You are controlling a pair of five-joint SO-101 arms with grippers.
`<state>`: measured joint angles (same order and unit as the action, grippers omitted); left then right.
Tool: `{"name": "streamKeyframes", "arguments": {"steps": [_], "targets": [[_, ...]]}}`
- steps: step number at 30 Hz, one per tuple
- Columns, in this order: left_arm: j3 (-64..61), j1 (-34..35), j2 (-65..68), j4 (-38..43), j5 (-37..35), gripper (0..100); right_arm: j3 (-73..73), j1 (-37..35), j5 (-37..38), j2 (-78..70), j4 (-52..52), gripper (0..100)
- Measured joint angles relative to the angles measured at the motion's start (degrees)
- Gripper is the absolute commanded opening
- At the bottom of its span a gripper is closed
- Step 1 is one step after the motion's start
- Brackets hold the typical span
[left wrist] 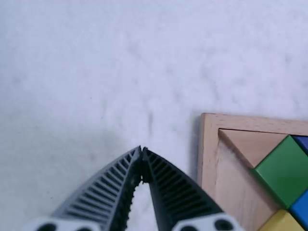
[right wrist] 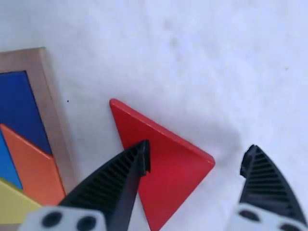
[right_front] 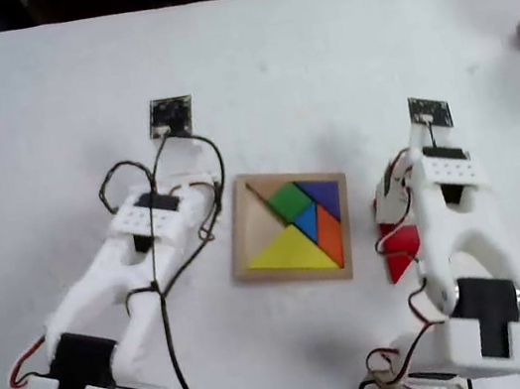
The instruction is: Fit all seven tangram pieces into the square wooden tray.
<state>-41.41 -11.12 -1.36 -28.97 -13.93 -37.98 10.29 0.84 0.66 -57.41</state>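
Right gripper (right wrist: 197, 149) spread wide over red triangle (right wrist: 168, 154), left gripper (left wrist: 143, 151) closed

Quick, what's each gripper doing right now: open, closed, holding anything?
Left gripper: closed, empty.
Right gripper: open over the red triangle, not gripping it.

Setting: robotics lab or hobby test bench, cannot tell which | Evidence: plain white cloth-like surface (right_front: 316, 54) used as work area; two white plastic robot arms (right_front: 114, 281) mounted side by side; exposed black and red wiring (right_front: 166, 322); small bare circuit boards (right_front: 171, 116) on the arms
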Motion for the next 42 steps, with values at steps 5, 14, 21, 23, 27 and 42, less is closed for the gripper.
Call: {"name": "streamKeyframes", "arguments": {"steps": [5,14,21,23,27,42], "targets": [[0.0,0.0,0.0,0.0,0.0,2,3.78,0.09,0.0,-3.78,-3.96,30.1],[0.0,0.0,0.0,0.0,0.0,2,3.87,0.09,2.37,-4.66,-5.45,13.6],[0.0,0.0,0.0,0.0,0.0,2,3.87,0.09,2.81,-4.66,-5.45,25.4],[0.0,0.0,0.0,0.0,0.0,2,3.87,0.26,2.9,-4.66,-5.98,27.3],[0.0,0.0,0.0,0.0,0.0,2,3.96,0.26,5.98,-4.75,-6.95,28.0],[0.0,0.0,0.0,0.0,0.0,2,3.96,1.05,7.38,-5.45,-7.03,13.3]]}}
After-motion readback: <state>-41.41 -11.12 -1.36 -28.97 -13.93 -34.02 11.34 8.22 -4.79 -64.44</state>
